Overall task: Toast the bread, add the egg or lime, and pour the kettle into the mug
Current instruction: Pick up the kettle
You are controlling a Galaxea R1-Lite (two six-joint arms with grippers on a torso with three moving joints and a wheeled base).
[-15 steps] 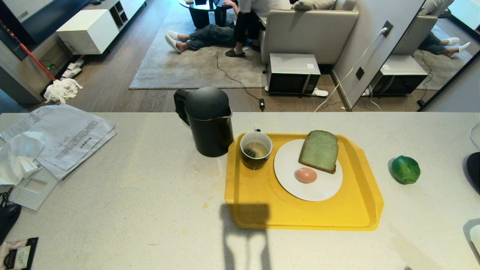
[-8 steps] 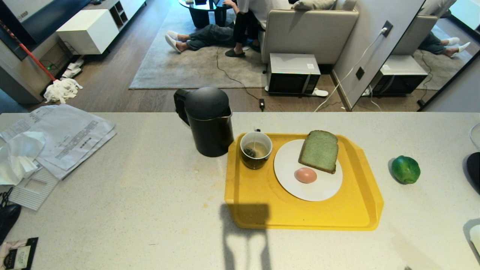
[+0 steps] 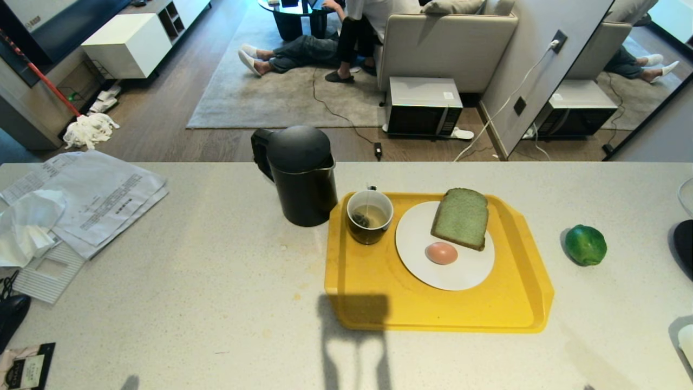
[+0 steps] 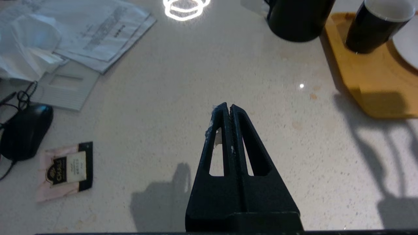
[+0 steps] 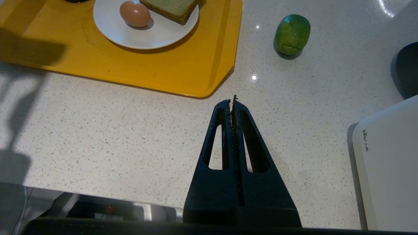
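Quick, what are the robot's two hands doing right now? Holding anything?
Left gripper: closed, holding nothing, above the bare counter.
Right gripper: closed, holding nothing, above the counter near the yellow tray.

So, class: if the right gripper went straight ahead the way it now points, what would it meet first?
The right gripper, shut, points down and forward over bare countertop. Its line seems to run between the yellow tray's corner and the lime, so it would probably touch the countertop first; depth is unclear.
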